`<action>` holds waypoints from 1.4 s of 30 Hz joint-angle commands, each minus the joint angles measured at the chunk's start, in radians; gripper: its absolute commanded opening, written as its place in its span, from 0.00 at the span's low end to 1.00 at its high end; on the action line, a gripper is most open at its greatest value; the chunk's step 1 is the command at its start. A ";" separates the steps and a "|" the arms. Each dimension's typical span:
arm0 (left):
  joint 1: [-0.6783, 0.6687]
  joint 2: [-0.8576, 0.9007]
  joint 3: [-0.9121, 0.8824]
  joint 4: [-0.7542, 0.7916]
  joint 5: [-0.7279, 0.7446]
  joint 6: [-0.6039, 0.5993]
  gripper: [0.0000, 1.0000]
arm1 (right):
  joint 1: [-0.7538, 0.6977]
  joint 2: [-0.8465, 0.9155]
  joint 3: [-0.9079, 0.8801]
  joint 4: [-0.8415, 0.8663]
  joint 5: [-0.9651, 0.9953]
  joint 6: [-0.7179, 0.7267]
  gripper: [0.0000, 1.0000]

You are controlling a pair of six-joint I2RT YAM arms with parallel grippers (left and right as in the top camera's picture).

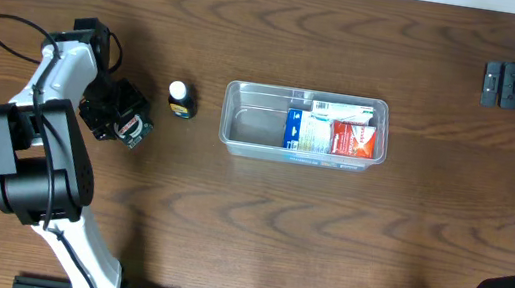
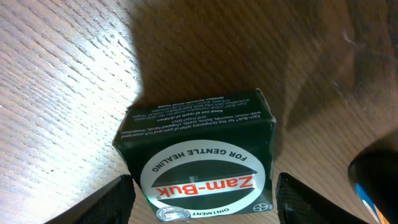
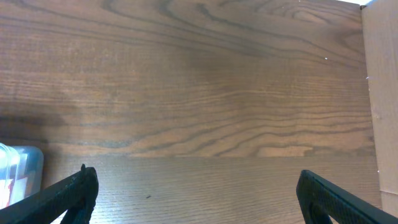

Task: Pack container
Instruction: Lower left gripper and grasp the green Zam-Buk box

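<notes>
The container (image 1: 252, 125) lies well apart from the left claw (image 2: 208, 199), which brackets a Zam-Buk ointment box (image 2: 199, 143), grip unclear; the right claw (image 3: 199, 199) gapes.

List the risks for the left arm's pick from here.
1. The Zam-Buk box lies skewed between the left end effector's open fingers, so closing may twist it.
2. The white-capped bottle stands between it and the container; a low carry could topple it.
3. Packages fill the container's right half; a drop there might leave the box perched on top.
</notes>
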 commanded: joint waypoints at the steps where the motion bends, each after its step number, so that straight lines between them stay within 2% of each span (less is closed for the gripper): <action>1: 0.002 -0.026 -0.018 0.004 -0.036 -0.019 0.74 | -0.002 -0.004 0.005 0.000 -0.004 0.010 0.99; 21: 0.001 -0.026 -0.075 0.078 -0.058 -0.019 0.73 | -0.002 -0.004 0.005 0.000 -0.004 0.010 0.99; 25: 0.001 -0.026 -0.075 0.084 -0.058 -0.019 0.64 | -0.002 -0.004 0.005 0.000 -0.004 0.010 0.99; 42: 0.001 -0.060 -0.032 0.007 -0.057 0.075 0.59 | -0.002 -0.004 0.005 0.000 -0.004 0.010 0.99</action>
